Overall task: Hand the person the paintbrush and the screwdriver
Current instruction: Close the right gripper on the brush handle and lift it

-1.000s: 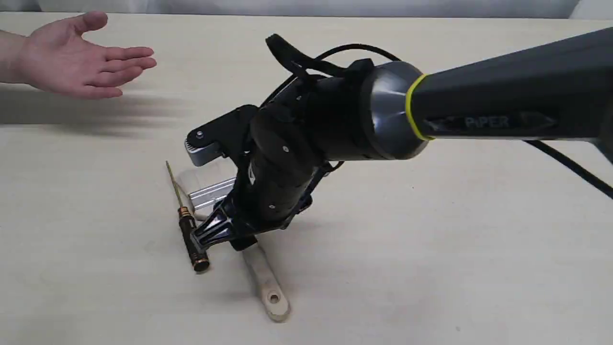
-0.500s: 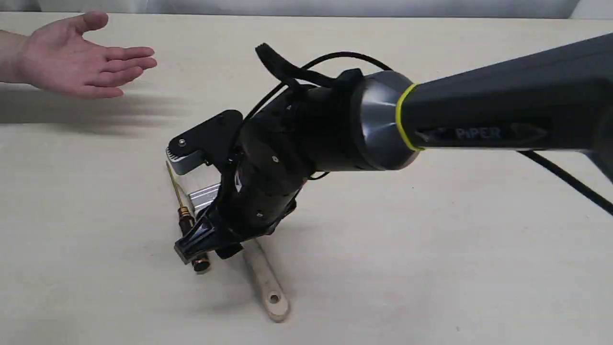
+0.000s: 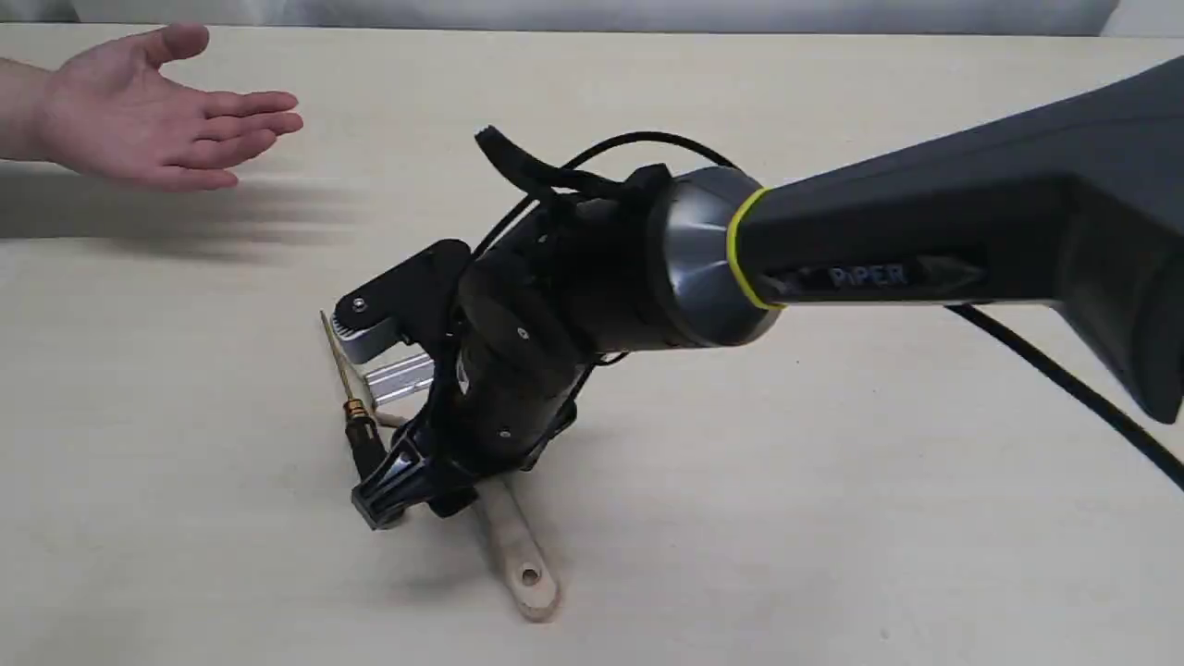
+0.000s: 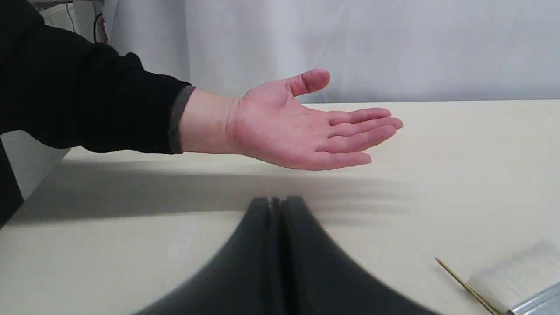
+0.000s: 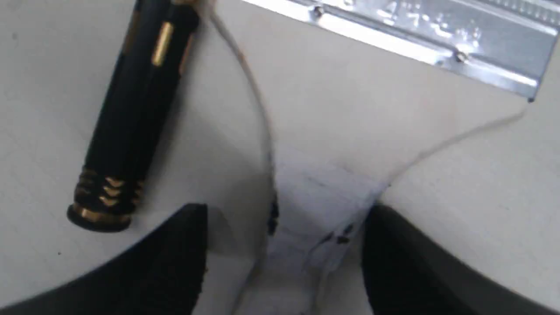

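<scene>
1. Exterior view: my right claw (image 3: 407,486) is down at the beige table (image 3: 832,518), over the light wooden handle of the wide flat paintbrush (image 3: 518,560) with its silver band. The slim black-and-gold screwdriver (image 3: 359,427) lies just beside the brush. The person's bare open hand (image 3: 139,111) is held palm-up, well apart at far left.
2. Left wrist view: my left claw (image 4: 275,202) is pressed together, holding nothing. The hand (image 4: 302,127) is spread ahead of it above the table.
3. Right wrist view: my right claw (image 5: 284,218) is spread, straddling the brush handle without pinching it. The screwdriver (image 5: 131,109) lies outside my fingers.
</scene>
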### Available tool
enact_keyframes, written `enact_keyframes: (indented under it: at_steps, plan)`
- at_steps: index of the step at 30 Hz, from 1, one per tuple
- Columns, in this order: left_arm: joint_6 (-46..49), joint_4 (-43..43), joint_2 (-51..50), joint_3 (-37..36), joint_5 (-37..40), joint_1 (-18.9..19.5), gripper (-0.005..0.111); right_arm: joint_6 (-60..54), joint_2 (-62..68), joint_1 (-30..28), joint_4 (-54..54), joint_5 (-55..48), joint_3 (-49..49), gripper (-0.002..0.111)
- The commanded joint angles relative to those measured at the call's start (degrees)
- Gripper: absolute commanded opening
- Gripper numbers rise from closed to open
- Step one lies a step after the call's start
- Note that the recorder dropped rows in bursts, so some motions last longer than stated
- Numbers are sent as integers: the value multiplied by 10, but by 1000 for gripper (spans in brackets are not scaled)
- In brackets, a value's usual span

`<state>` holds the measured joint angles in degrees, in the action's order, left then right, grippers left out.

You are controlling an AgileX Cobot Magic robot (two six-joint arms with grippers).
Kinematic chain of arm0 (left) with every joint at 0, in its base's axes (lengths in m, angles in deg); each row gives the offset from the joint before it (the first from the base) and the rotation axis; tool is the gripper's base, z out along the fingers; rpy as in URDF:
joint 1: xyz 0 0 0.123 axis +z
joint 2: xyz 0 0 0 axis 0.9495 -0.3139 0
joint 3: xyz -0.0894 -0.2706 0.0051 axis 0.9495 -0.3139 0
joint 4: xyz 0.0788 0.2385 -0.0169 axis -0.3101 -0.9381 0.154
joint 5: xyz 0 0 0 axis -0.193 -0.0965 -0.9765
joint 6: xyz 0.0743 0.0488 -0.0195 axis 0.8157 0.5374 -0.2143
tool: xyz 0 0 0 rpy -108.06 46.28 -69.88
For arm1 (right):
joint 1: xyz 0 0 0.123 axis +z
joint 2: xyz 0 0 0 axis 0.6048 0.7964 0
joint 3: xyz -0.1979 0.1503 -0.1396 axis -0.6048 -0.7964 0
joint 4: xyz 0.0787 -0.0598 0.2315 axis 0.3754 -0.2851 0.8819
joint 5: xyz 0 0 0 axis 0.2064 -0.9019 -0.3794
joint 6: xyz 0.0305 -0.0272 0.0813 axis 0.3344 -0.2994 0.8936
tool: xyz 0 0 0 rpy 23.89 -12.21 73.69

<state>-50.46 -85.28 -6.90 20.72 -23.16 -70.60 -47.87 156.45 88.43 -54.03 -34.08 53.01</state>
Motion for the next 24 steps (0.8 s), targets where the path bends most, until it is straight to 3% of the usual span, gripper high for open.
enact_keyframes:
  at_steps: [1,7,14,24]
  plan:
    - [-1,2,1,-1,-2,-5,0,1,8,0,-5,9,2,56]
    - [-1,2,1,-1,-2,-5,0,3,19,0,-7,19,2,54]
    - [-1,2,1,-1,-2,-5,0,3,32,-1,-20,15,2,32]
    - [-1,1,1,-1,-4,-5,0,3,32,-1,-37,-12,2,31]
